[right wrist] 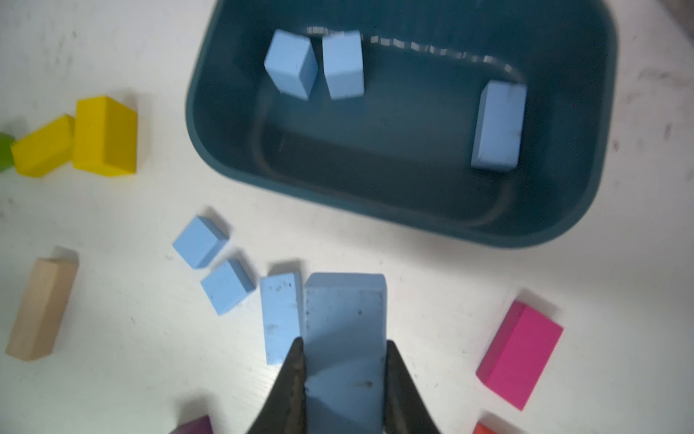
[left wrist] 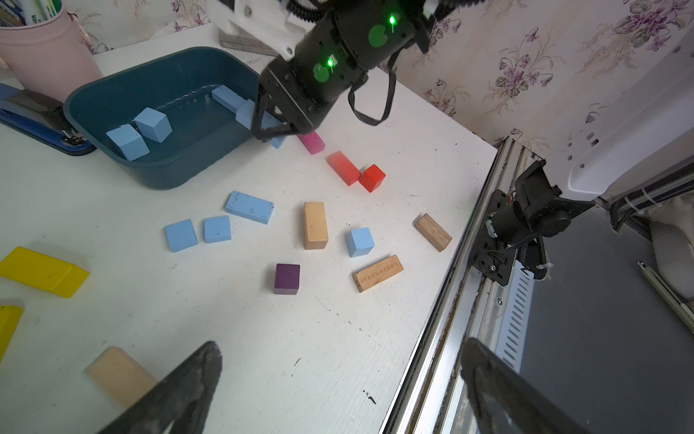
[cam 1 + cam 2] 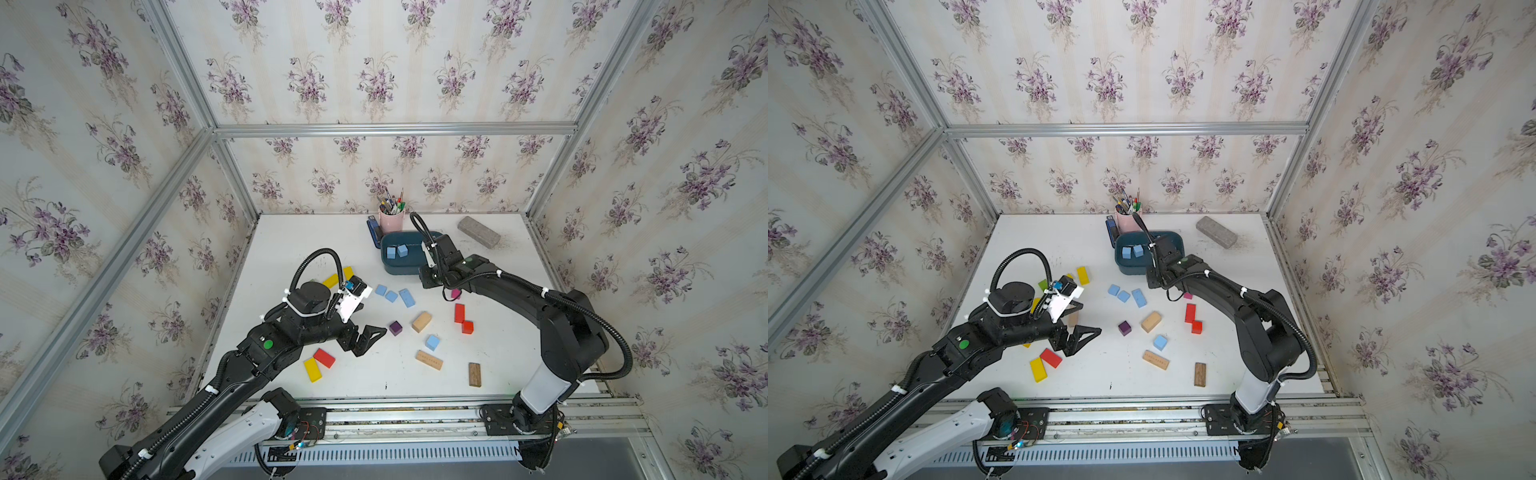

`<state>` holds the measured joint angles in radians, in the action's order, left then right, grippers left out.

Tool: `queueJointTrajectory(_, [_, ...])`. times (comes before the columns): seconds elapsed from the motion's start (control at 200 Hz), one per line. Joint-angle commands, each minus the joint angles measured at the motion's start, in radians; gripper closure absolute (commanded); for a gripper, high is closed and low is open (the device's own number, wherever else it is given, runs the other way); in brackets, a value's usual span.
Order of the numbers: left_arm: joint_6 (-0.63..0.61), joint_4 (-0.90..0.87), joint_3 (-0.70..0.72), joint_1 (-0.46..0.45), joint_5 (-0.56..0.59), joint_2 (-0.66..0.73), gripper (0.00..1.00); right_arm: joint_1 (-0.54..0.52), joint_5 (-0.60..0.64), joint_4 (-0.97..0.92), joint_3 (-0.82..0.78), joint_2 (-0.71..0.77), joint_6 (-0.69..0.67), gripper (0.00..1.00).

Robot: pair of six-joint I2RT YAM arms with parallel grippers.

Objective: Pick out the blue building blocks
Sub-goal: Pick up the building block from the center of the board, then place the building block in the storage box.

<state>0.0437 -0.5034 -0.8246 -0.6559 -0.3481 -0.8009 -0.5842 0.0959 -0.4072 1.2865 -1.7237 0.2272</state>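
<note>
A blue bar (image 1: 343, 308) is being gripped by the right tool (image 1: 344, 342), just beside the tub (image 1: 375, 206) — three blue blocks (image 1: 342, 64) are lying inside it; four more are lying loose on the surface (image 2: 263, 357), between the two tools; the left tool (image 2: 340, 345) is being held wide open — hovering over the surface.

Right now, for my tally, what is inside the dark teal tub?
Inside the dark teal tub: two adjacent light blue cubes, one light blue bar apart. The right arm covers that bar in both top views. The right gripper grips another bar.
</note>
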Motion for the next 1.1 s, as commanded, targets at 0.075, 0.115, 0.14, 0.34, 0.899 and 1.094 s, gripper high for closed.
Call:
queueJointTrajectory(0.075, [-0.02,0.008,0.008,-0.001,-0.01,0.014,0.01,0.028,0.044,-0.082,0.187,-0.11,-0.026,0.91])
queueJointTrajectory(0.115, [-0.018,0.008,0.008,0.0,-0.019,0.01,0.01,0.032,0.047,-0.092,0.234,-0.14,-0.025,0.91])
queueJointTrajectory(0.14, [-0.017,0.01,0.008,0.0,-0.025,0.007,0.01,0.032,0.047,-0.098,0.258,-0.157,-0.025,0.9])
queueJointTrajectory(0.34, [0.004,0.016,0.006,0.0,-0.057,-0.019,0.01,0.118,0.038,-0.132,0.44,-0.317,-0.017,0.9])
queueJointTrajectory(0.899, [0.003,0.016,0.024,0.001,-0.008,0.029,0.01,0.169,0.047,-0.24,0.785,-0.665,0.0,0.87])
queueJointTrajectory(1.094, [0.002,0.014,0.024,0.0,-0.008,0.03,0.01,0.185,0.081,-0.246,0.796,-0.69,0.009,0.85])
